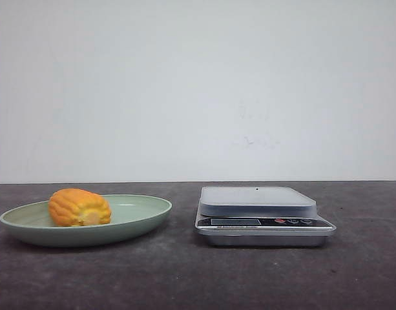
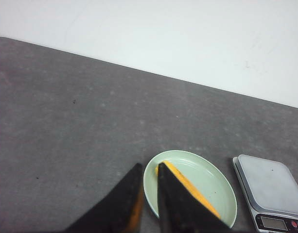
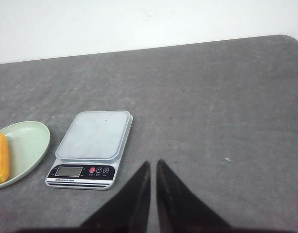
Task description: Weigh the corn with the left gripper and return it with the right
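The corn [image 1: 79,206] is a stubby orange-yellow cob lying on the left part of a pale green plate [image 1: 143,212]. In the left wrist view the corn [image 2: 193,190] is mostly hidden behind one finger, and the plate [image 2: 209,177] lies well below. My left gripper [image 2: 149,166] hangs high over the table, short of the plate, empty, its jaws close together with only a narrow slit between them. My right gripper [image 3: 153,162] is also shut and empty, over bare table to the right of the scale [image 3: 93,136]. The right wrist view shows the corn [image 3: 0,158] at its edge. Neither gripper shows in the front view.
A silver kitchen scale [image 1: 259,203] with a flat pale platform stands right of the plate, display toward the front; it also shows in the left wrist view [image 2: 270,187]. The dark grey table [image 1: 185,271] ends at a white wall behind.
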### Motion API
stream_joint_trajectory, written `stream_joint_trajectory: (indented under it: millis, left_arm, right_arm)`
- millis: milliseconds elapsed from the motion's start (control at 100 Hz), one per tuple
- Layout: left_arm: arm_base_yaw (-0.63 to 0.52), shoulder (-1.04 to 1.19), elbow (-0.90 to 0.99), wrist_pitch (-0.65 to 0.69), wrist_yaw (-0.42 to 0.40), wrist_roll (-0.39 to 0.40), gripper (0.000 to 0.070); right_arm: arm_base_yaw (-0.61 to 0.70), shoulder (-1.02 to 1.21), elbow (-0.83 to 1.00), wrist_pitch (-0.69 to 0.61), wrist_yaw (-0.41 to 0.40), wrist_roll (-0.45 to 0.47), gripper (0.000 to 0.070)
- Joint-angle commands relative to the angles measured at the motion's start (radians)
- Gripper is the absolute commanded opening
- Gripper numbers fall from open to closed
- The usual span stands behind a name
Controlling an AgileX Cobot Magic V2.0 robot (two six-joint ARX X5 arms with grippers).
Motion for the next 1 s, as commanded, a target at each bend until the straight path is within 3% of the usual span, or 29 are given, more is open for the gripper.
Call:
stream_joint_trajectory:
  millis: [0, 80, 190, 350, 550, 800, 990]
  left_arm:
    - [0.003, -0.003, 0.008, 0.011, -0.003, 0.012, 0.0004]
    - [0.042, -0.004, -0.017, 0.05, -0.017, 0.069, 0.0004]
    - [0.117, -0.037, -0.147, 0.234, -0.01, 0.11, 0.0004]
    - [0.209, -0.149, -0.451, 0.537, 0.114, 0.13, 0.0004]
    - [0.253, -0.209, -0.769, 0.821, 0.187, 0.13, 0.0004]
    - [0.267, -0.209, -0.917, 0.905, 0.192, 0.143, 0.0004]
    - [0.268, -0.209, -0.918, 0.774, 0.192, 0.167, 0.0004]
  right_arm:
    - [0.0, -0.003, 0.011, 0.01, 0.0, 0.013, 0.0015]
    - [0.0, -0.003, 0.011, 0.01, 0.0, 0.013, 0.0015]
    - [0.0, -0.003, 0.011, 0.01, 0.0, 0.013, 0.0015]
    - [0.0, -0.003, 0.011, 0.01, 0.0, 0.013, 0.0015]
    - [0.0, -0.003, 0.011, 0.01, 0.0, 0.013, 0.0015]
    - [0.0, -0.003, 0.011, 0.01, 0.0, 0.013, 0.0015]
    - [0.0, -0.003, 0.011, 0.01, 0.0, 0.013, 0.0015]
